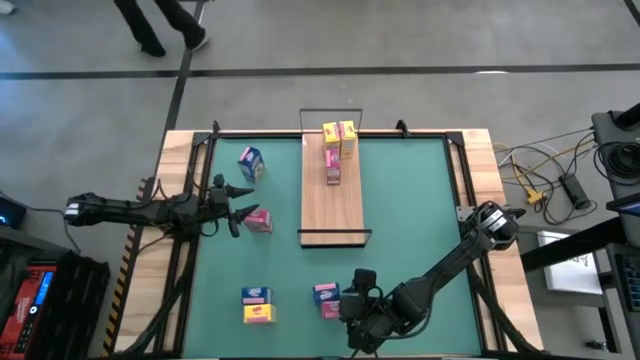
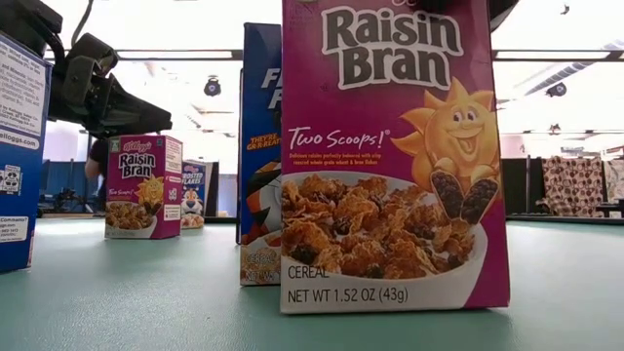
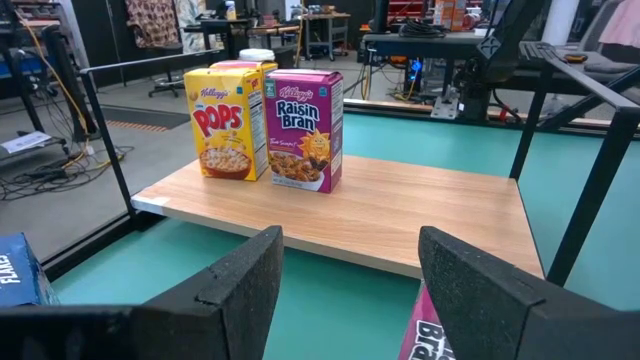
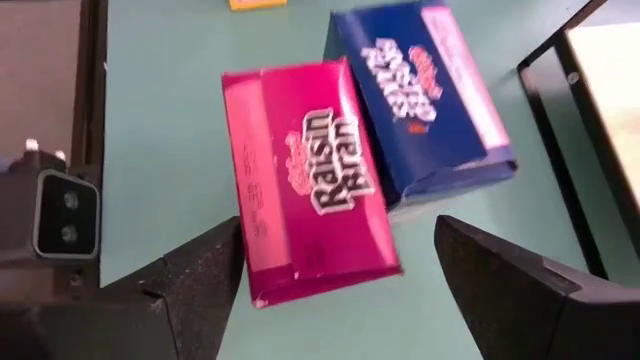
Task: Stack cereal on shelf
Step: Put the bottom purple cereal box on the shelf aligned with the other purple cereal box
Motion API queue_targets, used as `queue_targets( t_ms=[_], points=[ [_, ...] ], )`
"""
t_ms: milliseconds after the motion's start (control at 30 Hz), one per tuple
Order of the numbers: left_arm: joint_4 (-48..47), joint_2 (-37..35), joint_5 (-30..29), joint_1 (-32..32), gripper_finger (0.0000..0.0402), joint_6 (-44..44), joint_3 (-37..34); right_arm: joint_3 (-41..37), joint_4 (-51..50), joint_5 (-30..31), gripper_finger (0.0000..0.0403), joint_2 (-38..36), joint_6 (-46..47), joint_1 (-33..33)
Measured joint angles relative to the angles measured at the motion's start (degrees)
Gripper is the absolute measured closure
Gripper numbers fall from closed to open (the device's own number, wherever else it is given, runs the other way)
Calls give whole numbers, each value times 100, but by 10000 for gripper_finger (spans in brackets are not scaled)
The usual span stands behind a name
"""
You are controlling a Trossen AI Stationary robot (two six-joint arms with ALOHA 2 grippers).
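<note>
Hovering over magenta Raisin Bran box (image 4: 310, 180), right gripper (image 4: 340, 275) spread, blue box (image 4: 425, 95) just beyond; next, descending and closing.

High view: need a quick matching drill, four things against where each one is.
1 yellow box
2 lone blue box
3 right gripper
4 left gripper

A open, at a pink box left of the shelf
B standing on the shelf
C open over an upright pink box, near edge
D on the table, far left corner

Pairs: 1-B, 2-D, 3-C, 4-A
</note>
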Motion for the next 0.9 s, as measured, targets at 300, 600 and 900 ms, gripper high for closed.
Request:
queue_targets(
  t_ms=[300,600,900],
  points=[
    [0,0,0,0,184,-2,0,-189,142,-187,189,5,-53,-11],
    [0,0,0,0,184,-1,0,-193,163,-187,240,5,-50,-11],
    [2,0,-1,0,184,0,-1,-86,-399,-146,242,-25,1156,-11]
  ],
)
